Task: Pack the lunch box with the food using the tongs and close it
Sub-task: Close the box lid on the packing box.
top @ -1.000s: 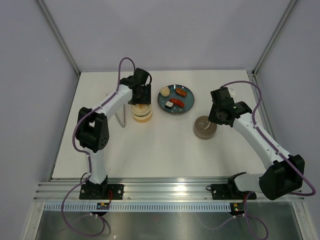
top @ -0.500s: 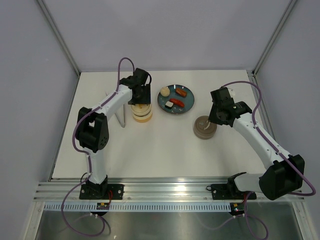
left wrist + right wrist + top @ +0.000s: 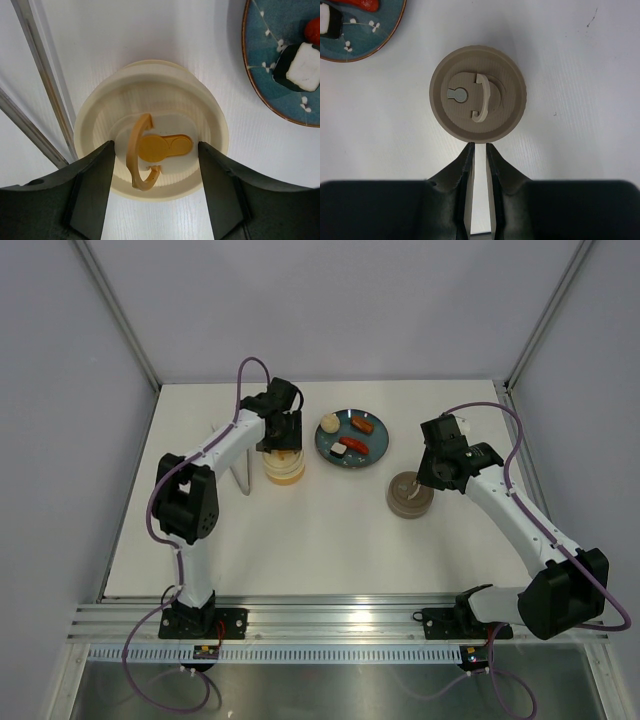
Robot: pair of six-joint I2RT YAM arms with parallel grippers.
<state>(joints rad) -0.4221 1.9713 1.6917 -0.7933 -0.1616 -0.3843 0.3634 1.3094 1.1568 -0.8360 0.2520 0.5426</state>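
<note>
Cream lunch box: stands on the white table, just left of the teal plate and apart from it. Its lid is held just above it, with the amber handle tipped up off the top. Sits straight under the left claw, between the two fingers. Claw spread wide, one finger to each side of the amber handle, gripping the lid.

Tongs: lie flat on the table just left of the cream lunch box, outside the left claw, joined end nearer, arms running away toward the far side.

Food: rests on the plate, to the right of the left claw and to the far left of the right one. Counts one bun at the left edge, two sausages, and one sushi piece at the near side.

Brown lunch box: stands near and right of the plate, lid on, handle folded over. Lies just ahead of the right claw, whose tips hang at its rim. Claw nearly together, only a thin slit left, with nothing in it.
</note>
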